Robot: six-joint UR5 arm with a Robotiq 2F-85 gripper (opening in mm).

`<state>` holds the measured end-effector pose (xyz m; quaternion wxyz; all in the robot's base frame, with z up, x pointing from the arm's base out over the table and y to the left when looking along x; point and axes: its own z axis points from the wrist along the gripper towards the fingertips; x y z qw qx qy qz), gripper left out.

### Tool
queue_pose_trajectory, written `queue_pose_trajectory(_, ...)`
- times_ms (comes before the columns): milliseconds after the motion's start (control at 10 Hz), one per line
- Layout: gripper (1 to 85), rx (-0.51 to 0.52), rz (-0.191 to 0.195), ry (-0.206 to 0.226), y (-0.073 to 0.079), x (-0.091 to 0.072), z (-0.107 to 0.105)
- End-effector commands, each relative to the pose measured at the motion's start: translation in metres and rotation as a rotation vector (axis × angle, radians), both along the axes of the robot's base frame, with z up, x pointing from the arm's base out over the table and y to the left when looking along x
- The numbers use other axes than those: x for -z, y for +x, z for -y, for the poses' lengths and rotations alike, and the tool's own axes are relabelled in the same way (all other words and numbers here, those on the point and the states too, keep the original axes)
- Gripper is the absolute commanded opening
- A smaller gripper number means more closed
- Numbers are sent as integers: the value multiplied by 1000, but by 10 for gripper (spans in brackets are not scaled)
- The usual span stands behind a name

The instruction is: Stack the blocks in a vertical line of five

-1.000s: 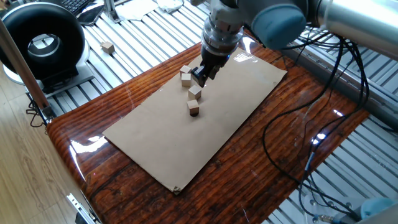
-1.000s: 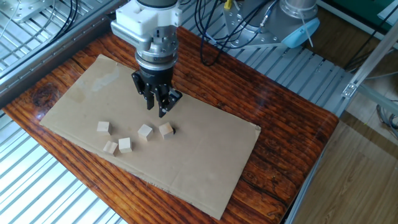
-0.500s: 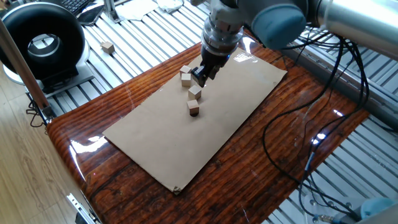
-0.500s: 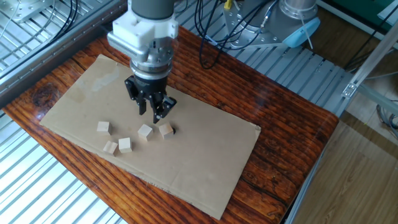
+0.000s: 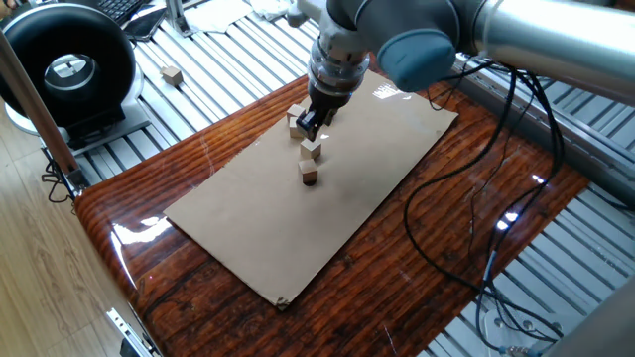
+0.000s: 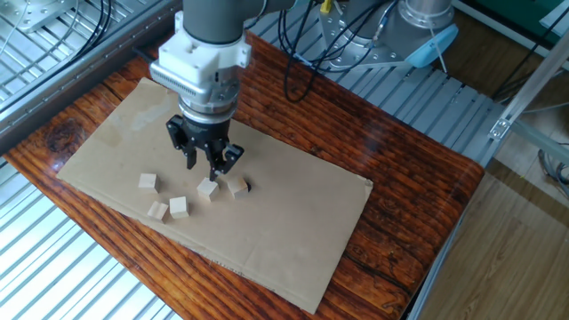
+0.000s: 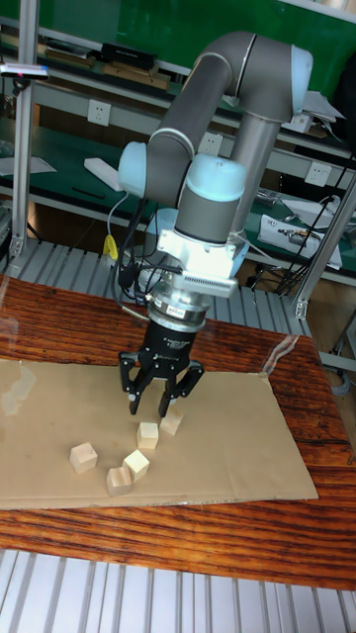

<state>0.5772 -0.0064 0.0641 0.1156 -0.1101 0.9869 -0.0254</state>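
On the cardboard sheet [image 6: 293, 222], five wooden blocks [image 6: 179, 206] are lying separately in a loose cluster near its front edge, none stacked. Just behind and above one block [image 7: 148, 435], the gripper [image 7: 150, 406] is hovering with fingers spread, holding nothing.

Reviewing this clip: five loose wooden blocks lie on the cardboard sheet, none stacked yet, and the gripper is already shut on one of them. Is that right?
Not quite. The gripper is open and holds nothing; it hovers above a block, as the other fixed view shows. The rest stands: the five blocks lie loose on the cardboard sheet, none stacked.
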Motion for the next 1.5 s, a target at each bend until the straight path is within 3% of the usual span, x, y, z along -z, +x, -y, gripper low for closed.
queue_pose_trajectory(0,480,-25,-13,23,7,2,-5)
queue_pose_trajectory(400,480,-9,-13,52,21,16,-11)
queue_pose_trajectory(800,503,63,-38,96,18,23,-20)
queue_pose_trajectory(1200,500,74,-39,81,17,38,-12)
queue_pose_trajectory(1400,423,87,-43,88,15,41,-12)
